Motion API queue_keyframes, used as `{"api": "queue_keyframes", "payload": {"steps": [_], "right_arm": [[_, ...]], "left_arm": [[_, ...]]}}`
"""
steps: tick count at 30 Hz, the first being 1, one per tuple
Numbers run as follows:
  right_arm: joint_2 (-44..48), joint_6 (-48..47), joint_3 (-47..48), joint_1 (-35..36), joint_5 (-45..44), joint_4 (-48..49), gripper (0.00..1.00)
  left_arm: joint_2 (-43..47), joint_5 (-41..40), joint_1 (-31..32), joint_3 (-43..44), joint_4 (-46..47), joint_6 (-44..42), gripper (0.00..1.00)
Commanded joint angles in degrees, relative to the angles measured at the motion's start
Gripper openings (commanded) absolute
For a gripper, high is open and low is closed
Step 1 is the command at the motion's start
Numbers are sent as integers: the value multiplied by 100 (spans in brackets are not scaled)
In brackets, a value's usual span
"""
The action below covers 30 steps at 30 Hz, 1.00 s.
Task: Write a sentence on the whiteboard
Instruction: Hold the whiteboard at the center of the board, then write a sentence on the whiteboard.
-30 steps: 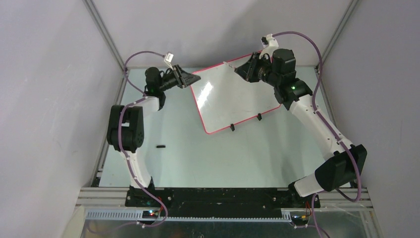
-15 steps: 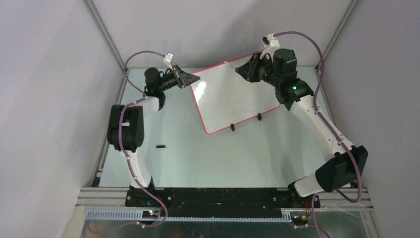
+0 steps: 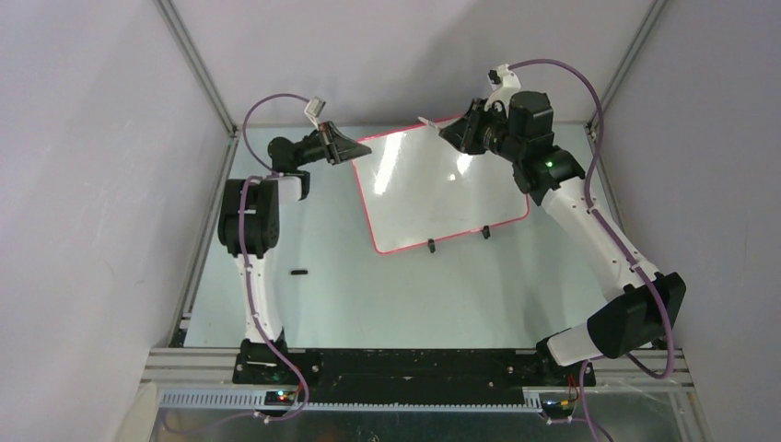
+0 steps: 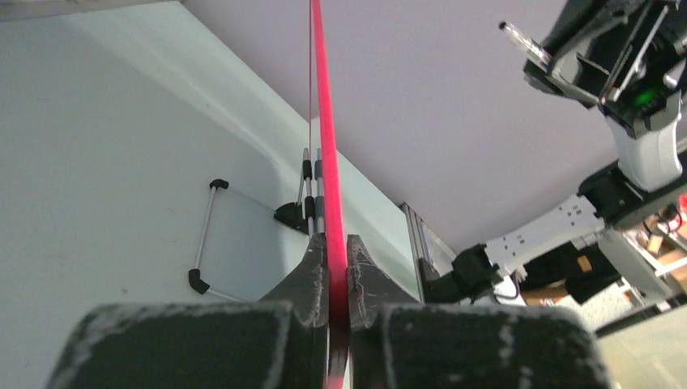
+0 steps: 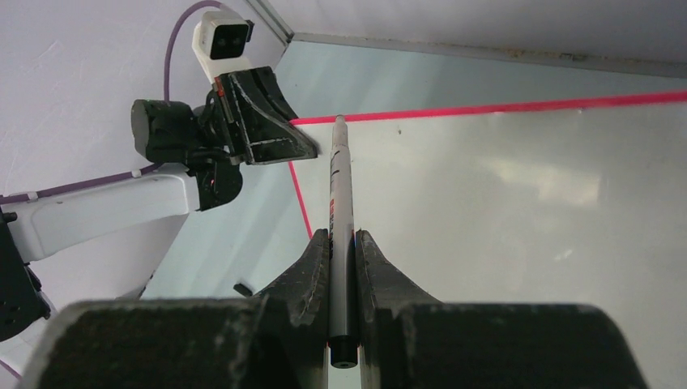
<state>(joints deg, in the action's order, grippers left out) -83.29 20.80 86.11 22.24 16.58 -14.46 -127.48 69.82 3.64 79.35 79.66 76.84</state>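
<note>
The whiteboard [image 3: 442, 189] stands tilted at the back of the table, its face blank; no letters of the sentence show. My left gripper [image 3: 355, 150] is shut on its red rim at the far left corner, and the rim [image 4: 321, 121] runs edge-on between the jaws [image 4: 330, 243]. My right gripper [image 3: 453, 132] is shut on a white marker [image 3: 430, 123] above the board's far edge. In the right wrist view the marker [image 5: 340, 186] sits between the jaws [image 5: 341, 237], its tip at the far rim of the board [image 5: 502, 203]. I cannot tell whether the tip touches the board.
A small black cap-like piece [image 3: 297, 273] lies on the table left of centre and also shows in the right wrist view [image 5: 241, 288]. Two black clip feet [image 3: 430, 245] hold the board's near edge. Grey walls close in behind and on both sides.
The board has swung so its near edge lies more level, the right corner lower. The left arm's links have shifted right and its gripper has closed on the rim. The right gripper has moved slightly.
</note>
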Motion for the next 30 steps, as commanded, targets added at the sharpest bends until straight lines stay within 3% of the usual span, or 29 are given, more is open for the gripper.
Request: {"api": "queue_keyframes", "payload": {"steps": [1,11,16,20,24,30], "right_arm": [[199,-106,114,-14,53,13,0],[158,-257,262,298,-371,-262,0],[110,-352,379,610,-741,-331,0],[75,-348,378,774,-919,-322,0],[23,-377,420,1018,-1341,-474,0],[-209,-467,895,1477,-2273,-1103,0]], "left_arm": [[180,945,160,214,814,961,0],[184,805,321,450,815,1101,1],[252,631,322,434,815,1060,40],[304,514,313,406,815,1013,61],[331,356,271,325,815,973,65],[538,140,167,44,815,726,61]]}}
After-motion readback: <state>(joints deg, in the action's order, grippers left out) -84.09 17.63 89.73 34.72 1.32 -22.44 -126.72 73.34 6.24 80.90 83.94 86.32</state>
